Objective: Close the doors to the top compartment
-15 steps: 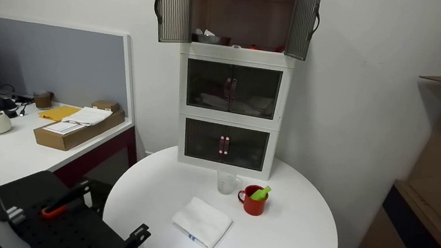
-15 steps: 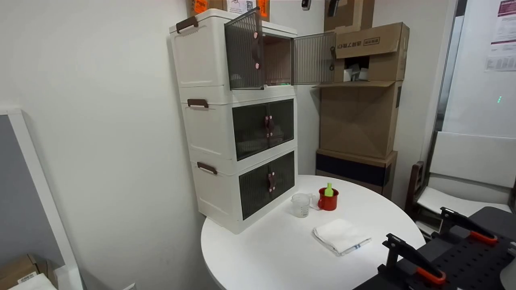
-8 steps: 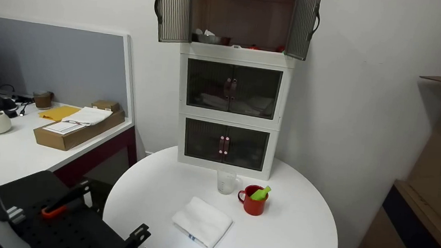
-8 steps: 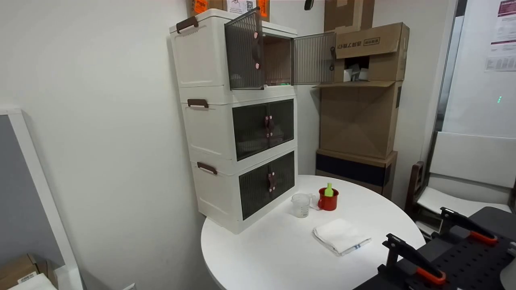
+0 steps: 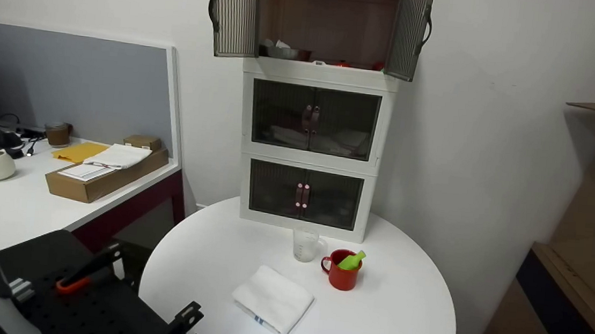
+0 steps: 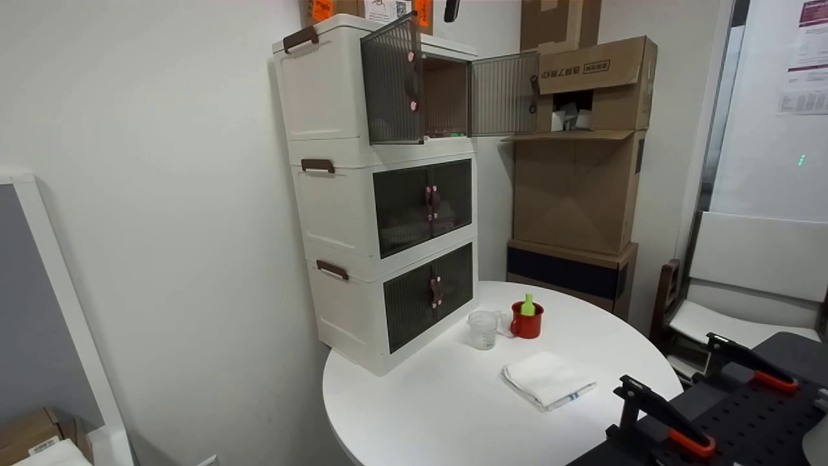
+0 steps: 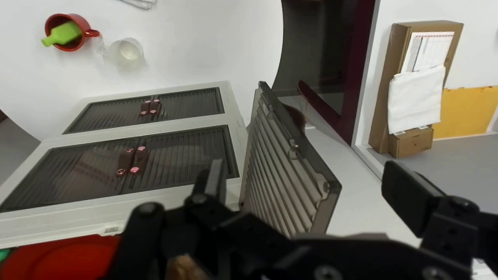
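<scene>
The doors of the top compartment are smoked ribbed panels, and both stand wide open. In both exterior views I see the desk-side door and the door on the cardboard side. In the wrist view my gripper is open and empty. The desk-side door appears between its spread fingers; I cannot tell whether they touch it. In an exterior view only a dark fingertip shows at the top edge, above the opening.
The middle doors and lowest doors are shut. A bowl and a red item lie in the top compartment. Cardboard boxes stand beside the cabinet. A red mug, measuring cup and towel are on the table.
In an exterior view the dark fingertip at the top edge has moved left, towards the desk-side door. The arm's cable at the left edge has shifted. The doors have not moved.
</scene>
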Robot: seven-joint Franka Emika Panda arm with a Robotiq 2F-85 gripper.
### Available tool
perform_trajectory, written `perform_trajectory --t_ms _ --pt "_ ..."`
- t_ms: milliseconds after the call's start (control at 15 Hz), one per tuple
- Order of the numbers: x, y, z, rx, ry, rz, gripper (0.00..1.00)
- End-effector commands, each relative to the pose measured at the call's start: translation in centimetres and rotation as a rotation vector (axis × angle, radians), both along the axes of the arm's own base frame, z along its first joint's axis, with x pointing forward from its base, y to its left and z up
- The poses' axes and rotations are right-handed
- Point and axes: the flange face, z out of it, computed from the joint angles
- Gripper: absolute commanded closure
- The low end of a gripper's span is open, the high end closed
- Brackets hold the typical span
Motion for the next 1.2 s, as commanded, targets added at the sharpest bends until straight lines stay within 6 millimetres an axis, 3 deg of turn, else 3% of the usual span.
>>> perform_trajectory --t_ms 0,600,1133 --pt "2.1 1.1 0.1 -0.033 -0.013 -0.051 0.0" --pt "5.2 2.0 -3.3 -0.235 -0.072 -0.254 0.0" --pt "5.3 -1.2 -1.6 -0.34 -0.234 -0.597 0.0"
